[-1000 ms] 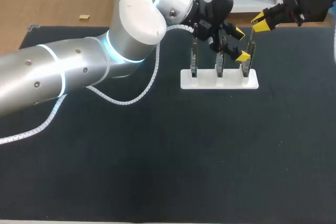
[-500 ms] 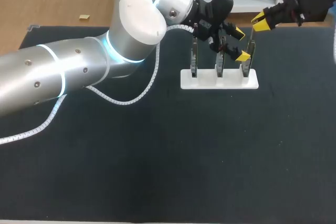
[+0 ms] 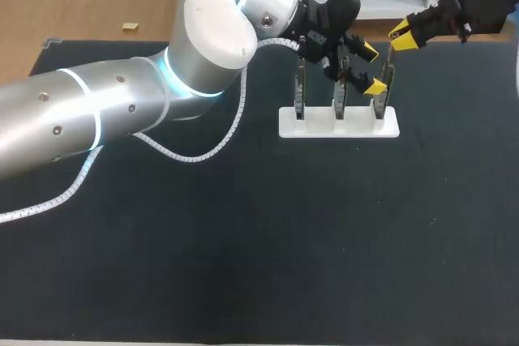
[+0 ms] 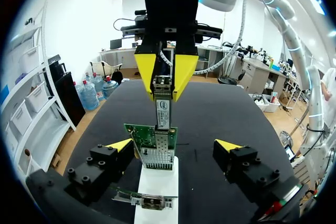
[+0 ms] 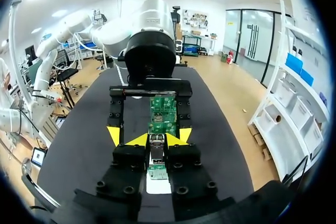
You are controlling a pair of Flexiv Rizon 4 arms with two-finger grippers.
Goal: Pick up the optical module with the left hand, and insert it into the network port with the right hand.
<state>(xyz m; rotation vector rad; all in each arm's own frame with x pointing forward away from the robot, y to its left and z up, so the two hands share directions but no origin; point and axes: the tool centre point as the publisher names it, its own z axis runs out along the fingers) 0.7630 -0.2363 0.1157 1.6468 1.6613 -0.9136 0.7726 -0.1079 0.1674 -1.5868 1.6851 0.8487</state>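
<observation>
The optical module (image 4: pixel 163 109) is a slim silver bar. My right gripper (image 4: pixel 164 74) is shut on it and holds it end-on against the port of a green network card (image 4: pixel 155 141). That card stands at the right end of a white stand (image 3: pixel 339 123). My left gripper (image 3: pixel 371 69) is open, with one yellow tip on either side of the card and touching neither it nor the module. In the right wrist view my right gripper (image 5: pixel 157 139) pinches the module (image 5: pixel 156 149), with the card (image 5: pixel 163 113) straight ahead.
Two more upright cards (image 3: pixel 299 91) (image 3: pixel 340 93) stand in the same white stand, to the left of the one being worked on. My left arm (image 3: pixel 122 103) and its white cable lie across the left half of the black mat (image 3: pixel 284 241).
</observation>
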